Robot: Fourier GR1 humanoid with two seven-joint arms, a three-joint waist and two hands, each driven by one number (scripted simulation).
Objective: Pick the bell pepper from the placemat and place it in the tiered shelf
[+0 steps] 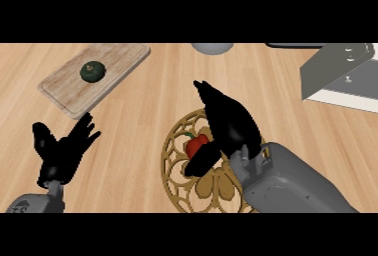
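Over the round placemat [177,172], right hand [232,125] hangs fingers straight and close together, thumb beside the red bell pepper [196,145], which lies on the mat, not yet gripped. Grasp step, I judge. Next: curl round it, lift, carry to the tiered shelf [343,75] beyond. Left hand [63,150] rests open, well off the mat.

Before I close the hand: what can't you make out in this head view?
- Pepper: partly covered by the right hand; contact can't be told.
- Placemat: right part hidden by the right forearm.
- Shelf: cut off by the right edge; tiers unclear.
- Grey object: cut off at the top.
- Left hand: open, resting at lower left.
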